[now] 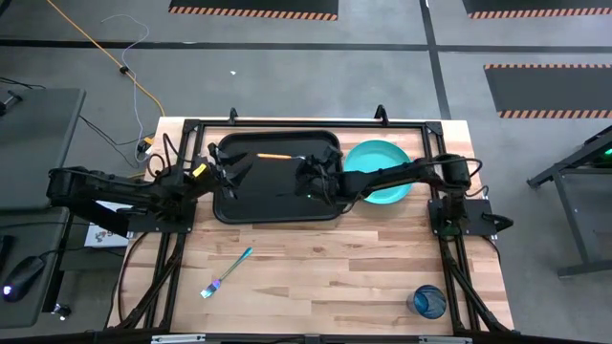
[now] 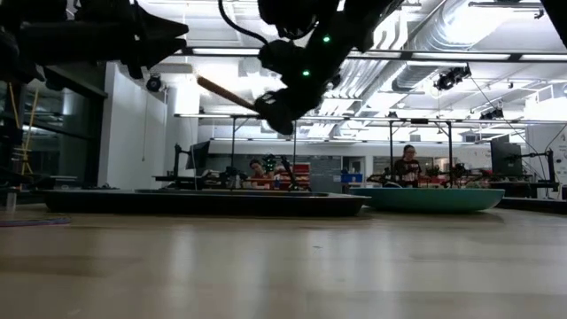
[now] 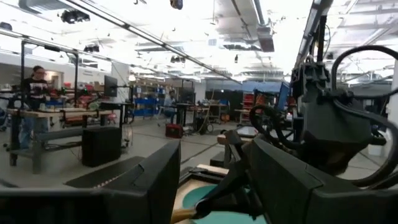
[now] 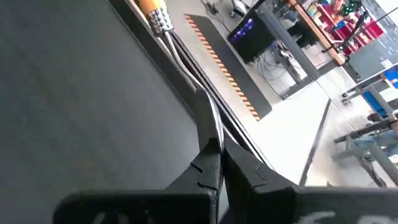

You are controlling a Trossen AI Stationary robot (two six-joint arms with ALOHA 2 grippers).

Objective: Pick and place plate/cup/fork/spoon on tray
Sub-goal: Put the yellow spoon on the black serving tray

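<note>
Right gripper (image 1: pixel 308 164) clamped on the spoon (image 1: pixel 275 156) above the tray (image 1: pixel 277 205), near the plate (image 1: pixel 387 158); left gripper (image 1: pixel 222 170) fingers apart.

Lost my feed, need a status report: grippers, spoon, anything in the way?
Right gripper shut on spoon, held above tray. Left gripper over tray's left end, idle. Plate beside tray; fork, cup on table.
</note>
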